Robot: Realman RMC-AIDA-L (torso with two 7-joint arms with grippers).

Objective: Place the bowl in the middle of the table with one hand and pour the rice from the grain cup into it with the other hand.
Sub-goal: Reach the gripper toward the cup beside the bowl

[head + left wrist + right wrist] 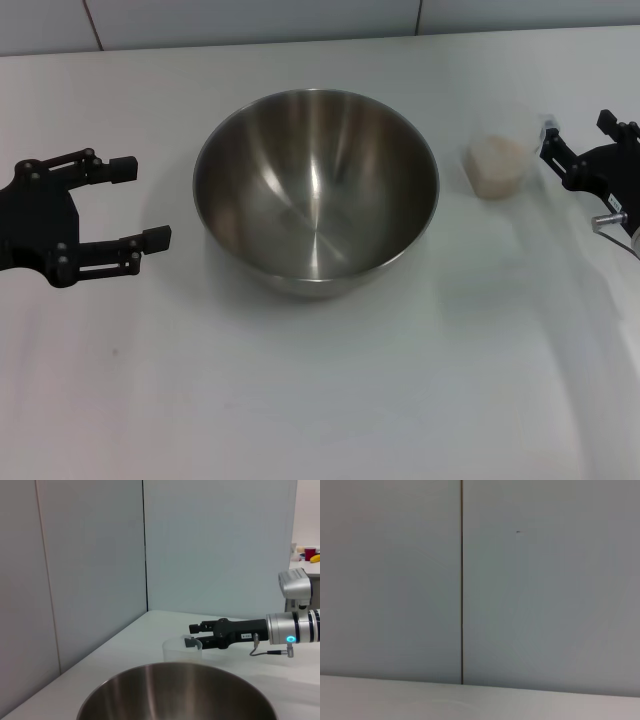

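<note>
The steel bowl (315, 190) stands upright and empty in the middle of the white table (320, 400); its rim also shows in the left wrist view (175, 695). My left gripper (140, 203) is open and empty, just left of the bowl and apart from it. The clear grain cup (500, 135) stands to the right of the bowl with a heap of rice (496, 162) in it; it also shows in the left wrist view (180, 652). My right gripper (575, 135) is open at the cup's right side, one fingertip close to its tab handle; it also shows in the left wrist view (192, 635).
Grey wall panels (90, 570) rise behind the table's far edge. The right wrist view shows only that wall (520, 580) and a strip of table. White tabletop stretches in front of the bowl.
</note>
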